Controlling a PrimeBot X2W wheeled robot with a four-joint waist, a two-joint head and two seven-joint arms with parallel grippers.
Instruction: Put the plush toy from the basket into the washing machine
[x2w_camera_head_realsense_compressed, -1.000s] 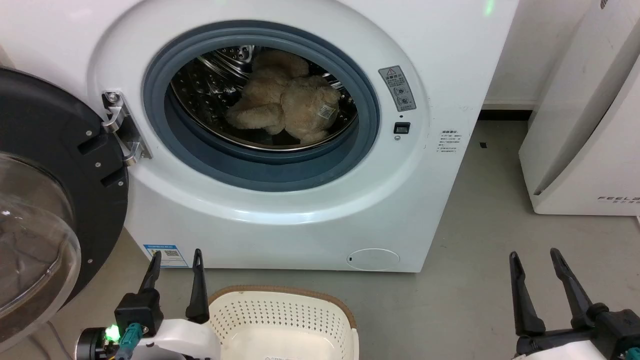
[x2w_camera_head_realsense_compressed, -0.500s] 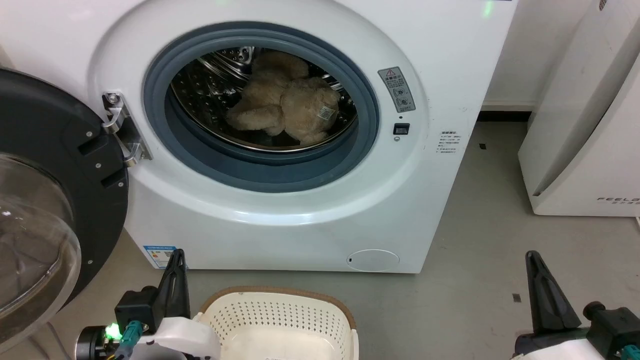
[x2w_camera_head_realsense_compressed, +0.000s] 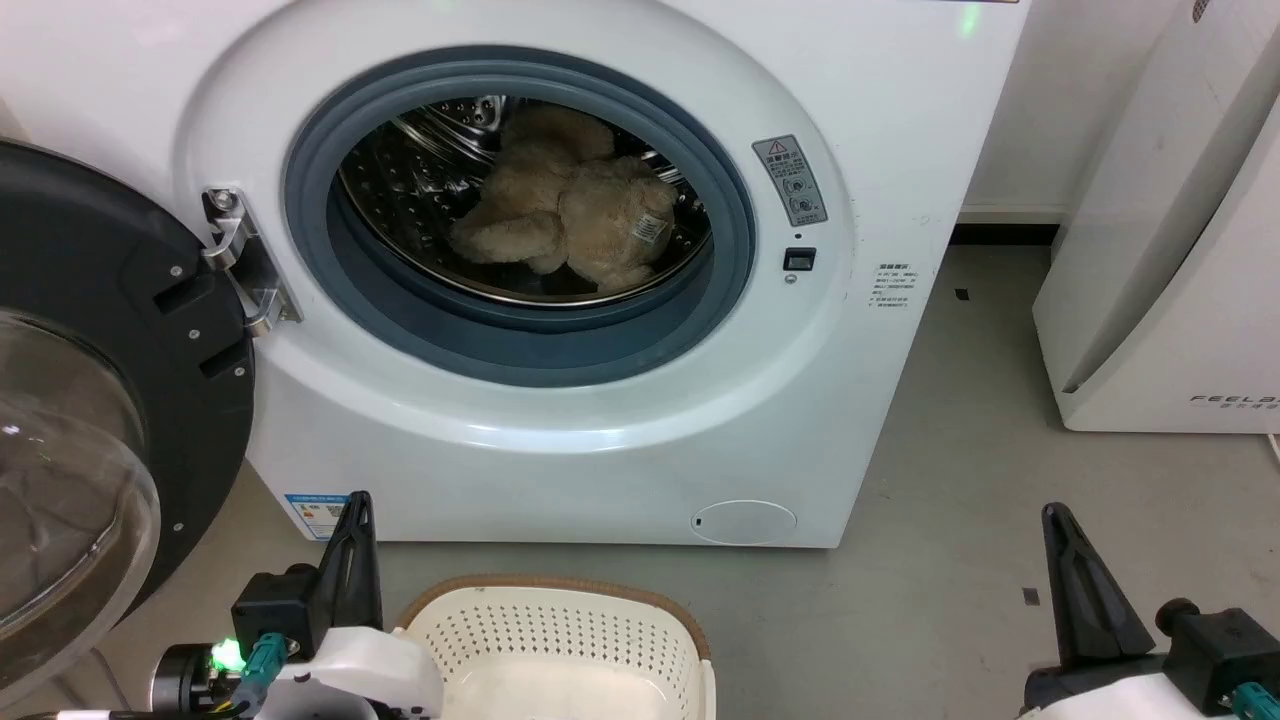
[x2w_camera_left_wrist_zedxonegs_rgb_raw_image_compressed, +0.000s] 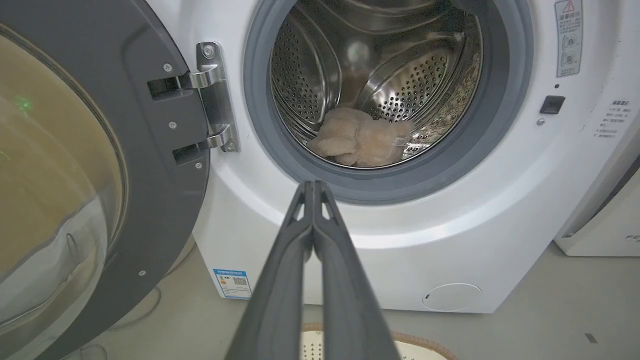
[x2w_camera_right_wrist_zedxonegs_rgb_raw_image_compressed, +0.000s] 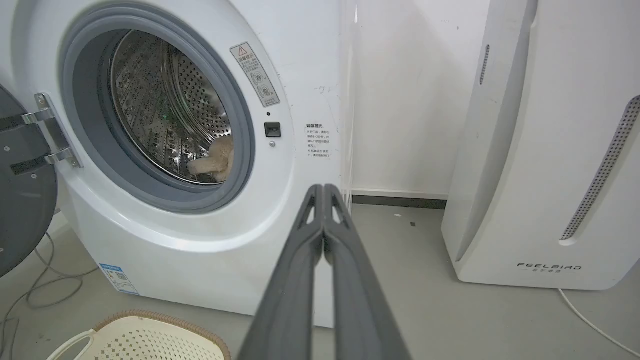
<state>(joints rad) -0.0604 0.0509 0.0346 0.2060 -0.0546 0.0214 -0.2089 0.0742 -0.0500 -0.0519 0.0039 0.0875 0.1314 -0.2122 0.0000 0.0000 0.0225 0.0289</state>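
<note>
The toy (x2w_camera_head_realsense_compressed: 565, 215) lies on the bottom of the drum (x2w_camera_head_realsense_compressed: 400, 190) inside the washer (x2w_camera_head_realsense_compressed: 600, 440), behind the grey gasket (x2w_camera_head_realsense_compressed: 540, 340).

Toy appearance:
- Fluffy cream-beige plush, bunched into one rounded mass.
- A stubby limb points to the left and another toward the opening.
- A small white tag (x2w_camera_head_realsense_compressed: 650, 228) with dark print sits on its right side.
- The face cannot be made out.

The door (x2w_camera_head_realsense_compressed: 110, 300) stands swung open to the left on its metal hinge (x2w_camera_head_realsense_compressed: 240, 260). The basket (x2w_camera_head_realsense_compressed: 690, 625), cream, perforated and brown-rimmed, stands on the floor (x2w_camera_head_realsense_compressed: 950, 520) in front of the washer.

Left gripper (x2w_camera_head_realsense_compressed: 357, 500): low, just left of the basket, fingers pressed together tip to tip, well apart from the toy.

Right gripper (x2w_camera_head_realsense_compressed: 1055, 512): low over the floor at the right, fingers likewise closed tip to tip.
</note>
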